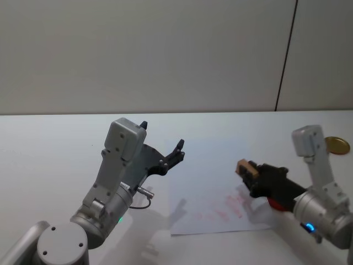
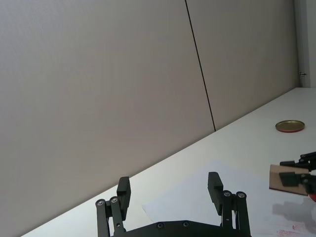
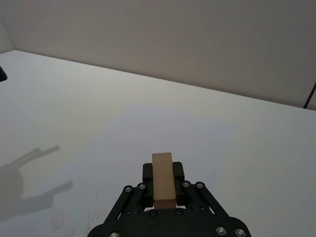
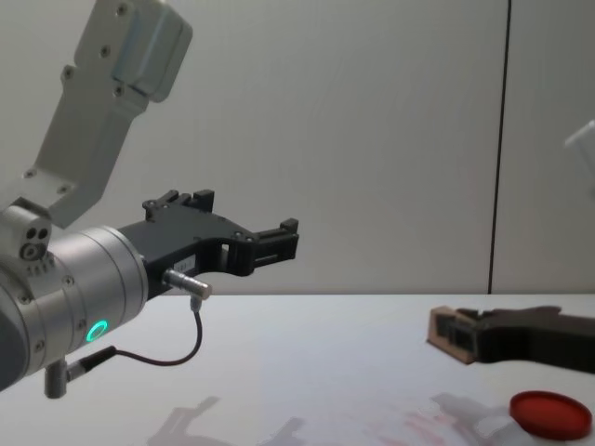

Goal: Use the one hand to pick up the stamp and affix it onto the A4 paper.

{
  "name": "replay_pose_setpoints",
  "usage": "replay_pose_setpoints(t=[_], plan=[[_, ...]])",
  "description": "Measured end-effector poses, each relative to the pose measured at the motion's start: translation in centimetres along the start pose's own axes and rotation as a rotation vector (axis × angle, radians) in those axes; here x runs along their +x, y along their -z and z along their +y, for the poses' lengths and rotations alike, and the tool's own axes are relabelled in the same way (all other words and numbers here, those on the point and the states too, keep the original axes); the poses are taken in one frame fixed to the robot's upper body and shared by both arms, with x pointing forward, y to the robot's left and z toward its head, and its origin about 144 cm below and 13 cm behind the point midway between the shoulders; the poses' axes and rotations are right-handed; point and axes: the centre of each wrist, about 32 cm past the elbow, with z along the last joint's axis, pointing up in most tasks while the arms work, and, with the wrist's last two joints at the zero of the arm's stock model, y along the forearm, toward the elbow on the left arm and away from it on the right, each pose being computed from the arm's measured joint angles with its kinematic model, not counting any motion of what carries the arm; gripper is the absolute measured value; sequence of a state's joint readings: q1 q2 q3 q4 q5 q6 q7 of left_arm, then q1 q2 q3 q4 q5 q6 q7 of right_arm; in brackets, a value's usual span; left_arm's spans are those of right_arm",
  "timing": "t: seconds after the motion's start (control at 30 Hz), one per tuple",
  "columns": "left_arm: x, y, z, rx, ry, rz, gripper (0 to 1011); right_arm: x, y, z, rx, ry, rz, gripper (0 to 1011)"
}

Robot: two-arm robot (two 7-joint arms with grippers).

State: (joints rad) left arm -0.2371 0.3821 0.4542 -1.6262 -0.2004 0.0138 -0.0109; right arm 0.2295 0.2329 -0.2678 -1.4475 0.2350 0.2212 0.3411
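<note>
At about 8 o'clock on the table (image 1: 55,143), the left gripper (image 1: 162,136) hangs in the air and points toward 2 o'clock. Its two black fingers (image 2: 123,187) stand wide apart and nothing is between them. In the chest view it is well above the table surface.

In the middle lies the paper (image 1: 212,212), flat on the table, with faint red smudges on its 5 o'clock part.

At about 4 o'clock, the right gripper (image 1: 251,171) reaches in low and points toward 10 o'clock. Its fingers are clamped on the stamp (image 1: 244,167), and the block's tan end sticks out in front of the fingertips. The stamp is over the 3 o'clock side of the paper, near the smudges. In the chest view there is a gap between it and the sheet, so it is not touching.

Under the right gripper, a red ink pad (image 4: 550,413) lies on the table. Farther out at 3 o'clock, a golden lid (image 1: 336,145) lies flat.
</note>
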Motion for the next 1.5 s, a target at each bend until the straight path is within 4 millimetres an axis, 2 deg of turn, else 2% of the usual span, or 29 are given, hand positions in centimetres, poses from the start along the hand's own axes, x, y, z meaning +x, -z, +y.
replay_pose_setpoints(t=[0.27,0.63,1.5], plan=[[0.0,0.0,0.0,0.000,0.000,0.000,993,1.3,-0.5,-0.9,0.011,0.039,-0.016,220],[0.0,0.0,0.0,0.000,0.000,0.000,993,2.5,0.1,-2.3,-0.024,0.072,-0.021,220],[0.0,0.0,0.0,0.000,0.000,0.000,993,3.1,2.4,-4.2,-0.107,0.094,-0.001,220]])
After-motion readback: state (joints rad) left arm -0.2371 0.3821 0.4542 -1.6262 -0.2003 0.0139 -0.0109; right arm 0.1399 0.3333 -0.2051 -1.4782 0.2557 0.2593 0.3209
